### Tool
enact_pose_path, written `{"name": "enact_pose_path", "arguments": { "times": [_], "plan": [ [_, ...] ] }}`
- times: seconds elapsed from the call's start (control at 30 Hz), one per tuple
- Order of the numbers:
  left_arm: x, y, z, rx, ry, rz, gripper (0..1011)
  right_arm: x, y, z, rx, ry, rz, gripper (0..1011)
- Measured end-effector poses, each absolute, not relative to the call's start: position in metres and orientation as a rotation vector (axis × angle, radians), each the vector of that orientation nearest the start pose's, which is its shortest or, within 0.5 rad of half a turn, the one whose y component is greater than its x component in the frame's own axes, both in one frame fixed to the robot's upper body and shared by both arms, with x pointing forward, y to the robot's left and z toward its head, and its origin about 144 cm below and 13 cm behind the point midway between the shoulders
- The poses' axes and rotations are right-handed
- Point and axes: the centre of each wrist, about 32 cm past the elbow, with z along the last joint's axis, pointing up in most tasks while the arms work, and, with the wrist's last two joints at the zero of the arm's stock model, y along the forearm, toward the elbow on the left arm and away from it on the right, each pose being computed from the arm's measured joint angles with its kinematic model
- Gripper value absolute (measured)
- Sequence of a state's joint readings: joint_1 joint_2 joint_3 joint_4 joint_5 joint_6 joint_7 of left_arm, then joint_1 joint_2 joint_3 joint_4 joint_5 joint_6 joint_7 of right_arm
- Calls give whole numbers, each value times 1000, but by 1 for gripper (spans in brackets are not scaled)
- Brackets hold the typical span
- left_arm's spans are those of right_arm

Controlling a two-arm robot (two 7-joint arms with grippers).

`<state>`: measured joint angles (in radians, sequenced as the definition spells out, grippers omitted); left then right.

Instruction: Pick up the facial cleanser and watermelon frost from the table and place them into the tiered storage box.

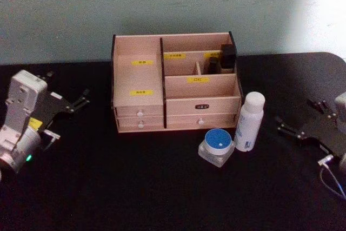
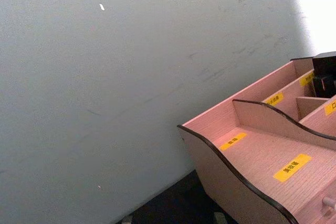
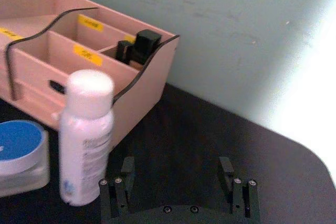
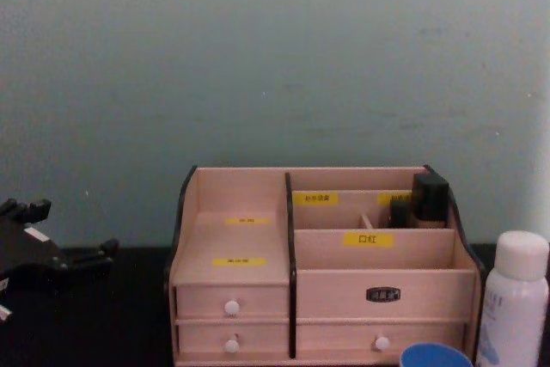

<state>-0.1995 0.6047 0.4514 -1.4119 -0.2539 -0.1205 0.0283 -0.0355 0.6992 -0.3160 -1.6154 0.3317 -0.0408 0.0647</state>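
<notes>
The facial cleanser (image 1: pixel 250 121), a tall white bottle with a rounded cap, stands upright on the black table just off the front right corner of the tiered storage box (image 1: pixel 138 79). To its left sits the watermelon frost (image 1: pixel 217 145), a squat clear jar with a blue lid. My right gripper (image 1: pixel 281 125) hovers open to the right of the bottle, apart from it. In the right wrist view the facial cleanser (image 3: pixel 85 135) and the watermelon frost (image 3: pixel 21 153) lie to the left of the open right gripper (image 3: pixel 178 179). My left gripper (image 1: pixel 82 98) rests open at the far left, away from the box.
Two dark items (image 1: pixel 227 58) stand in the box's rear right compartment. The box's left compartments (image 2: pixel 262 156) hold nothing. A wall runs right behind the box. A thin cable (image 1: pixel 330 174) hangs by the right arm. Black table (image 1: pixel 135 187) spreads in front.
</notes>
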Motion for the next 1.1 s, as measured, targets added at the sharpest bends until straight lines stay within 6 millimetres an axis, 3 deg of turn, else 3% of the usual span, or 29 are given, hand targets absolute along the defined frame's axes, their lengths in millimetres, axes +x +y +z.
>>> {"name": "enact_pose_path", "arguments": {
  "times": [0.4,1.1],
  "plan": [
    [489,310,1140,304,-285,1248,1001,410,-338,1155,-284,-34,-1030,1003],
    [489,310,1140,304,-285,1248,1001,419,-305,1140,-218,15,-990,1002]
  ]
}}
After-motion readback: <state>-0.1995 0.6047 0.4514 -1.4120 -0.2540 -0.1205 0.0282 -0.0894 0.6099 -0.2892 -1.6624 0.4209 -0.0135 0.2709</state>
